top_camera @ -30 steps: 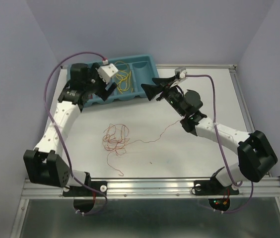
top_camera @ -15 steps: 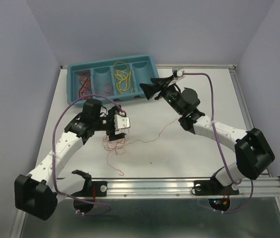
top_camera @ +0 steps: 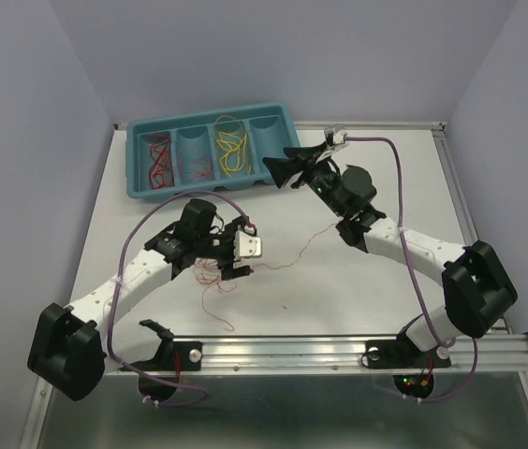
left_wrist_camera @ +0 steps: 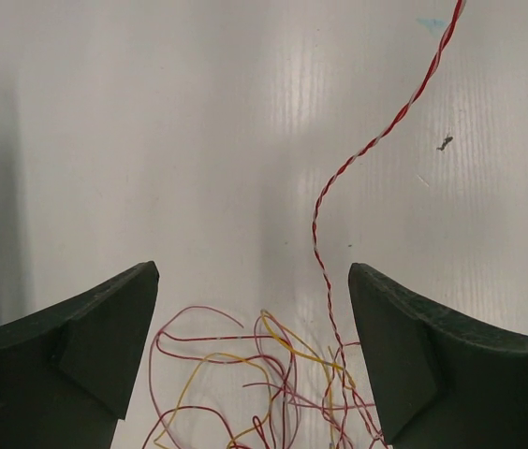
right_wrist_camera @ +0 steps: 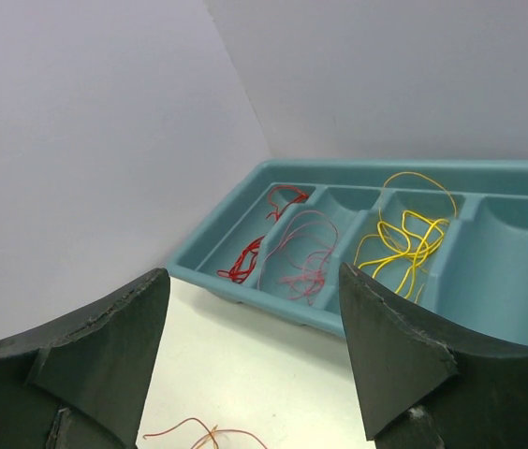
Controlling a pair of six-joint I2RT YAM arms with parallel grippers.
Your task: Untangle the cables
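The tangled cables (top_camera: pixel 213 273) lie as thin red, yellow and orange loops on the white table, partly under my left wrist. One long strand (top_camera: pixel 294 251) trails right towards my right arm. My left gripper (top_camera: pixel 230 262) is open and empty, low over the tangle. In the left wrist view the loops (left_wrist_camera: pixel 273 374) lie between my open fingers (left_wrist_camera: pixel 253 281), and a twisted red-and-white strand (left_wrist_camera: pixel 358 168) runs away from them. My right gripper (top_camera: pixel 283 168) is open and empty, held above the table near the tray; it also shows in the right wrist view (right_wrist_camera: pixel 255 281).
A teal tray (top_camera: pixel 138 192) stands at the back left with separate red (top_camera: pixel 158 159), pink (top_camera: pixel 198 168) and yellow wires (top_camera: pixel 231 148) in its compartments. The right wrist view shows the tray (right_wrist_camera: pixel 236 285) too. A metal rail runs along the near edge.
My left arm has swung from the tray down to the tangle on the table and now hovers low over it. The right arm has not moved.
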